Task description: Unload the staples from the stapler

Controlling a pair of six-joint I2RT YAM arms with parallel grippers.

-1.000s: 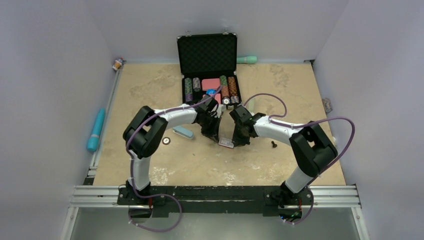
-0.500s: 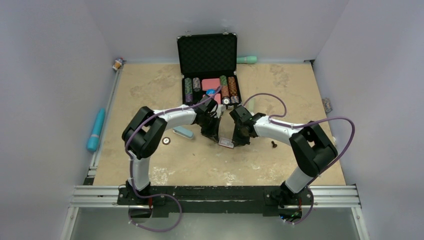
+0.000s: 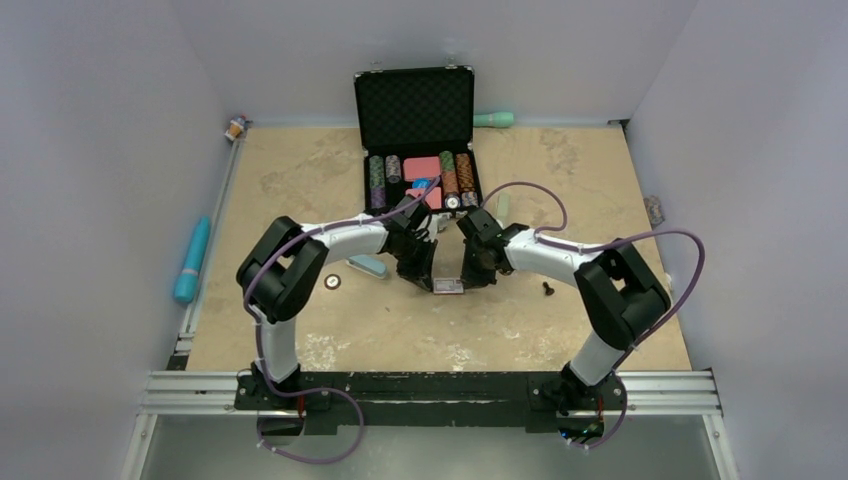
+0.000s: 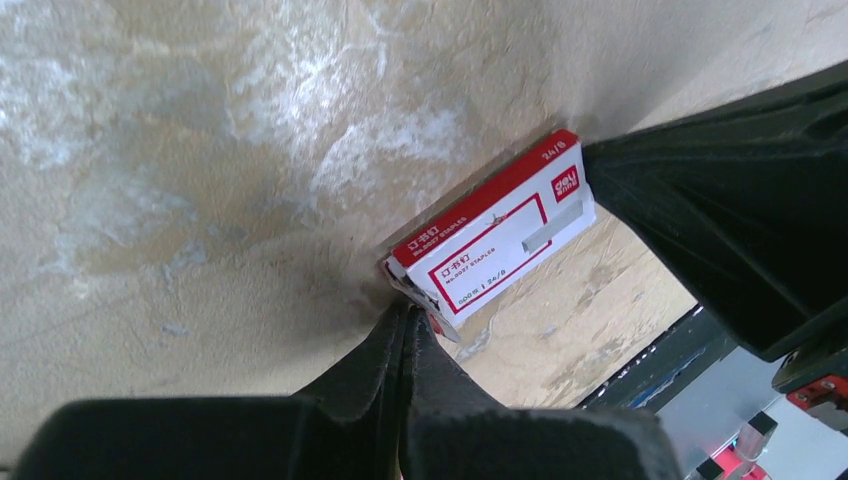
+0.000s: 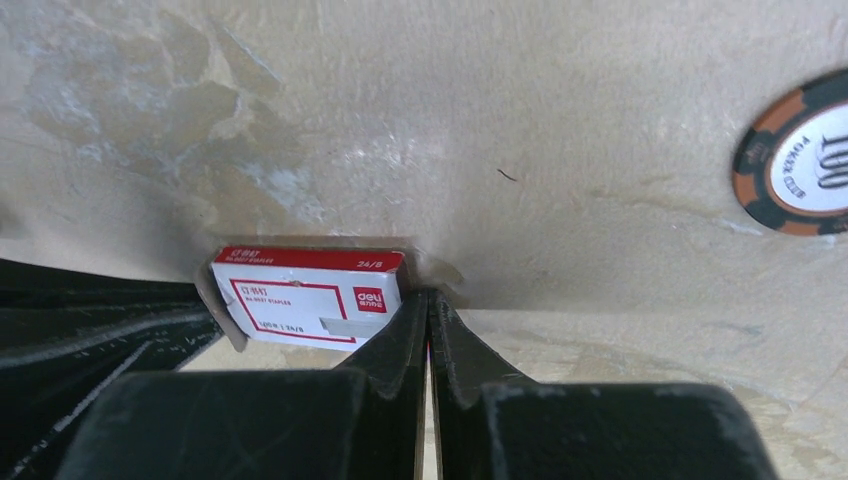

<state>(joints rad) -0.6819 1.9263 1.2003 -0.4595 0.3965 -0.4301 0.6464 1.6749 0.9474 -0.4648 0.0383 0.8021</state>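
Observation:
A small red-and-white staple box (image 3: 449, 286) hangs just above the table between both grippers. My left gripper (image 4: 408, 318) is shut on the torn flap at one end of the box (image 4: 495, 235). At the opposite end of the box (image 5: 305, 295), my right gripper (image 5: 428, 298) is pinched shut on a thin red edge. In the top view the left gripper (image 3: 428, 278) and right gripper (image 3: 470, 278) face each other. A pale-blue oblong that looks like the stapler (image 3: 367, 265) lies on the table left of them. The staples themselves are hidden.
An open black case (image 3: 414, 105) with poker chips and cards stands behind the grippers. A loose chip (image 3: 331, 281) lies at the left, and a chip (image 5: 795, 165) shows in the right wrist view. A black screw (image 3: 547, 289) lies to the right. A teal cylinder (image 3: 192, 258) rests along the left edge.
Both grippers and the box have shifted slightly left, and the box now hangs more level. The right fingers have closed a little tighter.

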